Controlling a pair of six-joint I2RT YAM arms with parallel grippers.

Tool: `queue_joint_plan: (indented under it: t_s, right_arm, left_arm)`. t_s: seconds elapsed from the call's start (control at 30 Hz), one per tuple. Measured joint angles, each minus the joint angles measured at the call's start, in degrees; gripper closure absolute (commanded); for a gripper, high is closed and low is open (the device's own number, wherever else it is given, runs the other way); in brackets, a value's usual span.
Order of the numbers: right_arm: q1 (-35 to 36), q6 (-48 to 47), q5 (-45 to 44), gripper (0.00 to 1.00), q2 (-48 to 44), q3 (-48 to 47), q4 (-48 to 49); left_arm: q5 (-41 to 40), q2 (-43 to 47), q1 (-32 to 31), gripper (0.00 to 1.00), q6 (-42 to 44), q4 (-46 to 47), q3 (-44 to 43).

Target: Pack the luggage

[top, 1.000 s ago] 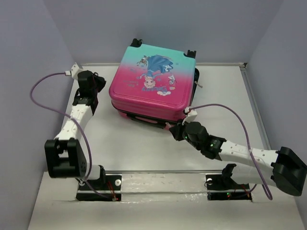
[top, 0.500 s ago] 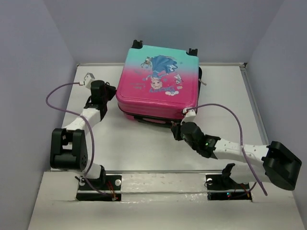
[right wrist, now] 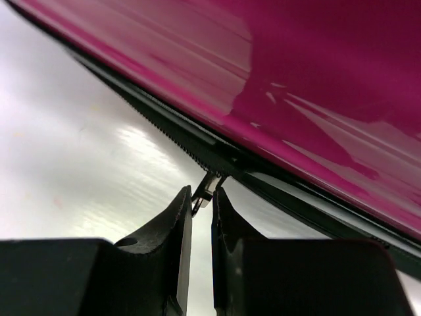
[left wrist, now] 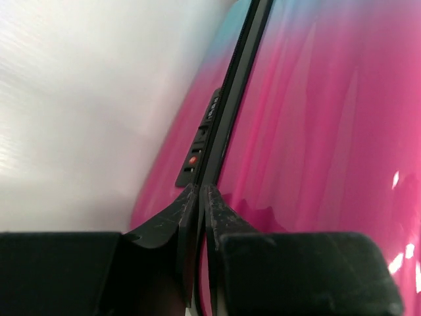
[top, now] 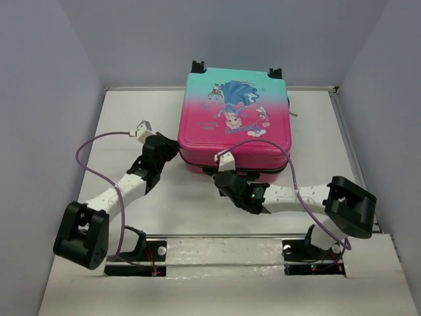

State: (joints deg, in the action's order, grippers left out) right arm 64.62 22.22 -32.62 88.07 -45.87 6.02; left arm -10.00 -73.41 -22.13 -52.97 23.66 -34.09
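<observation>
Now the luggage point(top: 233, 122) lies shut at the back of the bench point(top: 131, 118). The right gripper point(right wrist: 201, 197) pinches the zip tab point(right wrist: 208, 184); pull it slowly along the zip point(right wrist: 164, 135). The left gripper point(left wrist: 199, 194), fingers together, should steady the side.

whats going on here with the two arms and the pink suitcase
The luggage lies flat on the table, lid up. The right gripper is pinched on a zipper pull at its near edge. The left gripper, fingers together, sits against the zipper seam on the left side, beside the combination lock.
</observation>
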Motion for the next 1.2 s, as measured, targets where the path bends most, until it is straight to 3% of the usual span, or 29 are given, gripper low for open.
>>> queue_joint_plan:
  t_s: [0.2,0.33,0.43,0.47,0.53,0.6,0.7,0.8,0.97,1.2]
  right_arm:
    - [1.7,0.3,3.7,0.93,-2.4,2.5,2.6]
    - [2.7,0.7,4.2,0.93,-13.3,9.7,2.3]
    - [2.4,0.3,5.6,0.93,-22.4,12.6,-2.2]
    - [1.8,0.2,6.3,0.93,-25.0,12.9,-3.8]
    - [0.1,0.2,8.8,0.93,-28.5,13.9,-6.1]
    - [-5.7,0.7,13.9,0.93,-34.5,16.9,-6.7]
    - [-13.6,2.9,19.8,0.93,-43.0,20.3,-7.4]
    - [-17.9,5.9,20.4,0.93,-48.8,21.3,-11.8]
    - [-18.5,10.6,15.8,0.93,-54.3,21.3,-19.2]
    - [-18.9,12.8,11.1,0.93,-56.5,21.0,-24.4]
  left_arm:
    - [-2.5,6.1,-0.6,0.77,4.3,-8.0,-0.2]
    - [-1.3,4.9,-1.5,0.75,4.5,-8.5,-0.3]
    - [-0.1,4.8,-2.4,0.64,4.4,-9.0,-0.3]
    - [0.0,5.0,-2.8,0.51,4.4,-9.6,-0.4]
    - [-0.7,5.6,-3.3,0.42,4.7,-10.7,-1.2]
    - [-2.8,7.7,-3.5,0.31,4.7,-11.8,-3.6]
    - [-2.5,8.5,-1.1,0.26,5.0,-12.1,-10.5]
    - [0.1,2.1,3.3,0.24,5.6,-11.1,-23.2]
    - [6.3,-17.0,7.8,0.18,7.8,-12.3,-45.4]
    - [18.9,-43.5,9.5,0.13,8.9,-15.9,-66.3]
